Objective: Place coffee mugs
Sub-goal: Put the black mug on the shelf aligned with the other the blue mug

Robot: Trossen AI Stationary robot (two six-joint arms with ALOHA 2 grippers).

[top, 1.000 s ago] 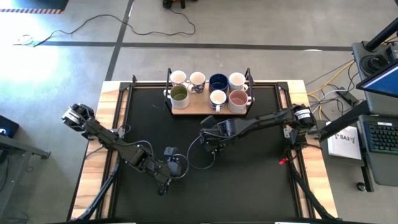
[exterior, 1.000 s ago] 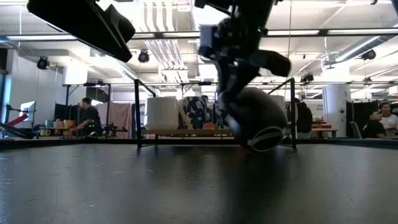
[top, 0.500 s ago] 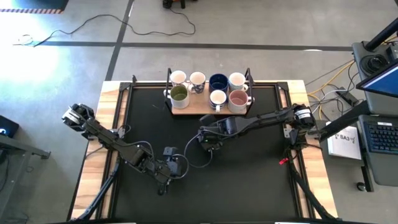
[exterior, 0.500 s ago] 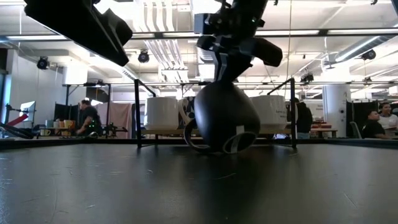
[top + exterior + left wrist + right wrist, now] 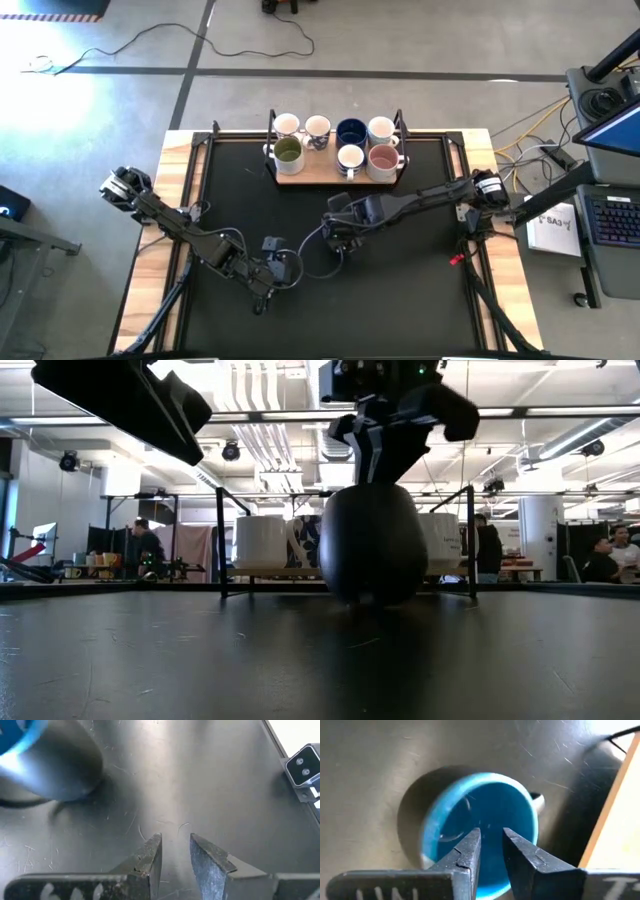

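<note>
Left claw [image 5: 283, 268] low over the near-centre of the black bench [image 5: 400, 300], fingers narrowly parted on nothing. Farther in, at mid-bench, right claw [image 5: 340, 238] points down over a dark mug with blue inside [image 5: 480, 827], its fingers close together above the mug's mouth; whether they touch the rim cannot be told. At the far edge, a wooden tray [image 5: 315, 175] carries seven more coffee mugs [image 5: 351, 131], well apart from the dark one.

Grey concrete floor [image 5: 120, 40], black cable [image 5: 250, 30], ceiling lights [image 5: 231, 451], laptop [image 5: 612, 128].
</note>
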